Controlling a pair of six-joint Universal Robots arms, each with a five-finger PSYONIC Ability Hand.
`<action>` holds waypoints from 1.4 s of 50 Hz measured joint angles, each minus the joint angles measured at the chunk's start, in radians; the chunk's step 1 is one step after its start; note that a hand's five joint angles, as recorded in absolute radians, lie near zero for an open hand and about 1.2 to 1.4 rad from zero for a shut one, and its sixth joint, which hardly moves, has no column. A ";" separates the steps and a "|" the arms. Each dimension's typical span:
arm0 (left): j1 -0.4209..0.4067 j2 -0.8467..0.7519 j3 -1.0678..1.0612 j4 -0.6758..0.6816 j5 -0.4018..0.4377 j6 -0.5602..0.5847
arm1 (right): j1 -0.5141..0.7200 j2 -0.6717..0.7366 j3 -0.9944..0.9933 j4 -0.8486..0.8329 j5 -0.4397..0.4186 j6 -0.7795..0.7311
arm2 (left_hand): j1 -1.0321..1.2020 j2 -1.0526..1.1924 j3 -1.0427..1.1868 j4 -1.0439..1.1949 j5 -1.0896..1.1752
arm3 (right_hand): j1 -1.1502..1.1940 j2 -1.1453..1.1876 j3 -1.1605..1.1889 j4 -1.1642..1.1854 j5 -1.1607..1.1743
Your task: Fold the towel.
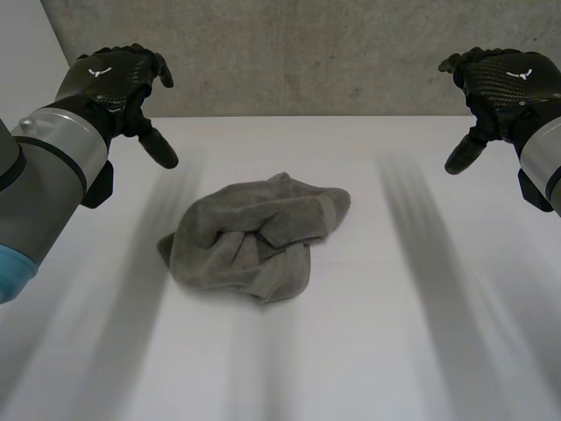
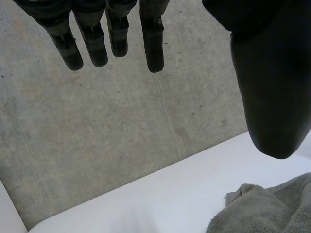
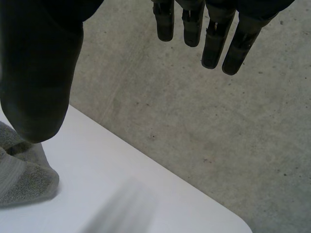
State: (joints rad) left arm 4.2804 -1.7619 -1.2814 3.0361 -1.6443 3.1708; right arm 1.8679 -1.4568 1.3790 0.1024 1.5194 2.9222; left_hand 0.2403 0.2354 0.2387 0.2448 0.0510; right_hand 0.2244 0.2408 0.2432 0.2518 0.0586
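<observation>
Left robot hand (image 1: 118,74) and right robot hand (image 1: 504,79) hover on either side of a grey towel (image 1: 254,237), neither touching it. The towel lies crumpled in a loose heap near the middle of the white worktop (image 1: 394,351), its folds bunched over one another. The left robot hand is above the far left of the worktop, fingers (image 2: 153,43) straight and spread, holding nothing. The right robot hand is opposite it at the far right, fingers (image 3: 214,43) likewise straight, parted and empty. Beyond the worktop's far edge is grey concrete (image 1: 307,53), perhaps a wall.

Looks like a lab; plain white table (image 1: 394,351), bare concrete wall (image 1: 307,53).
</observation>
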 measured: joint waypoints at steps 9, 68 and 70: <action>0.001 0.000 0.006 -0.008 0.002 -0.012 | -0.003 0.000 0.004 -0.002 0.001 0.000 | 0.000 0.000 0.000 0.000 0.000 | 0.000 0.000 0.000 0.000 0.000; -0.157 -0.296 -0.329 0.399 0.211 0.226 | 0.279 0.995 -0.863 0.114 -0.130 -0.055 | 1.010 1.087 1.080 1.103 1.051 | 1.113 1.069 1.049 1.077 1.091; -0.147 -0.261 -0.327 0.398 0.211 0.223 | 0.267 0.944 -0.828 0.126 -0.124 -0.046 | 1.010 1.088 1.080 1.107 1.051 | 1.113 1.069 1.049 1.077 1.091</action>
State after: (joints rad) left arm 4.1338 -2.0226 -1.6083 3.4346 -1.4329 3.3935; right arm 2.1351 -0.5128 0.5507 0.2281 1.3954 2.8765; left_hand 1.2502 1.3229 1.3187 1.3517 1.1019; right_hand 1.3372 1.3100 1.2922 1.3286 1.1491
